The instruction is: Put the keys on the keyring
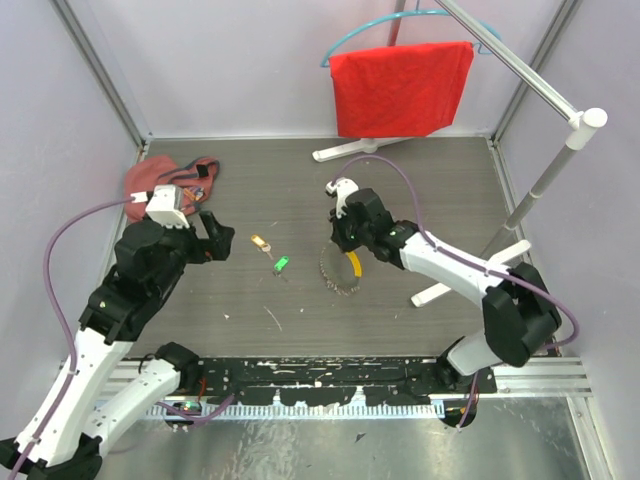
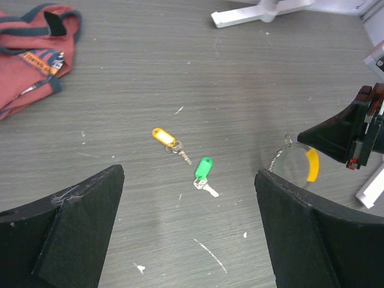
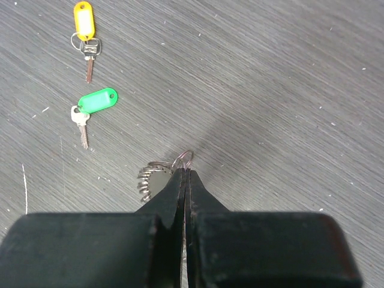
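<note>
Two small keys lie mid-table. One carries a green tag [image 1: 282,264] [image 2: 204,168] [image 3: 97,101], the other a yellow-orange tag [image 1: 260,242] [image 2: 163,135] [image 3: 84,18]. Right of them lies the keyring [image 1: 340,268] [image 2: 294,165] [image 3: 150,177], a silvery coiled loop with a curved yellow segment. My right gripper [image 1: 345,238] [image 3: 185,174] is shut on a small wire ring at the keyring's far edge. My left gripper [image 1: 215,240] [image 2: 189,180] hangs wide open left of the keys with nothing between its fingers.
A red cloth pouch [image 1: 170,180] [image 2: 30,54] lies at the back left. A white stand [image 1: 360,148] holding a red cloth [image 1: 400,85] rises at the back, and another leg of it [image 1: 440,290] rests beside my right arm.
</note>
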`<state>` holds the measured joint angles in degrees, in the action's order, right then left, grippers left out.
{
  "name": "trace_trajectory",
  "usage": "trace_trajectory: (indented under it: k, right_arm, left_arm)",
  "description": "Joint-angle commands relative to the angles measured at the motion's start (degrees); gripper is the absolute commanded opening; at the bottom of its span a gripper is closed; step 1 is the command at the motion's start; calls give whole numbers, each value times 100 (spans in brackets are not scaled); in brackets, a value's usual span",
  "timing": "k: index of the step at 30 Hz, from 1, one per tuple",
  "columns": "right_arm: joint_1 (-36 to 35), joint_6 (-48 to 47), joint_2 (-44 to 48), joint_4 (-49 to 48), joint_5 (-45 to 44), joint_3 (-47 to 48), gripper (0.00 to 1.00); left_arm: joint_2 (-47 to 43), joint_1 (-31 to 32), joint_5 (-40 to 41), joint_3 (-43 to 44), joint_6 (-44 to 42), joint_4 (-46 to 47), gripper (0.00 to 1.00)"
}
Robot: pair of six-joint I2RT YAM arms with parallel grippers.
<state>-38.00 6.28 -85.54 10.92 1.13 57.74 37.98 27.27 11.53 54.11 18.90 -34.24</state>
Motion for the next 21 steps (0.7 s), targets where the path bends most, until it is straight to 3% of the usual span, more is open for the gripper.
trace_trajectory:
  k: [1, 12, 21]
  right_arm:
    - [-56, -375, 537, -325, -194, -75, 1]
    - [-177, -526, 1329, 69, 151, 186, 1]
    - [-194, -891, 1887, 307, 726, 488, 1]
  left_arm:
    - [97, 16, -558, -81, 72, 667, 98]
    - [85, 16, -1850, -488, -4, 2227, 99]
    - [60, 16, -2907, -597, -786, 2869, 93]
